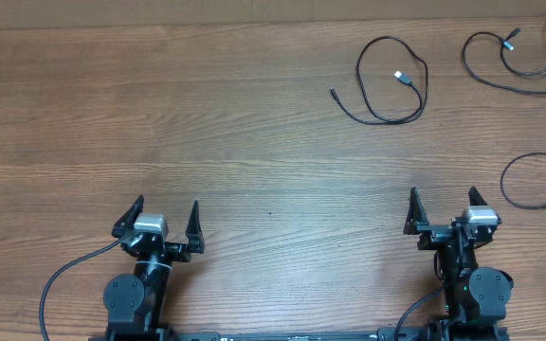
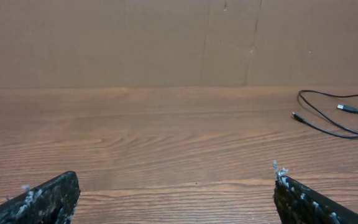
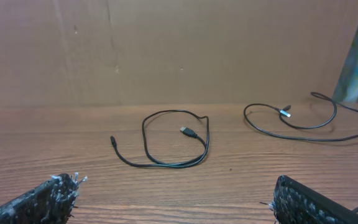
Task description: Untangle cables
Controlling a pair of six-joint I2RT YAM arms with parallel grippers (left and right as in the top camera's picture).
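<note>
The left tool and right tool gape empty at the worktop's near edge. The cables lie toward its far right corner; light and limp, they are probably best pinched mid-cord.

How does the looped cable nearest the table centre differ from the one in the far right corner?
The centre cable lies wholly in the overhead view, both plugs showing; the corner cable runs off the right edge, one plug showing. The centre cable sits nearer the right claw; the corner cable sits nearer the back edge. Both are thin, black, loosely looped on the table and untouched.
</note>
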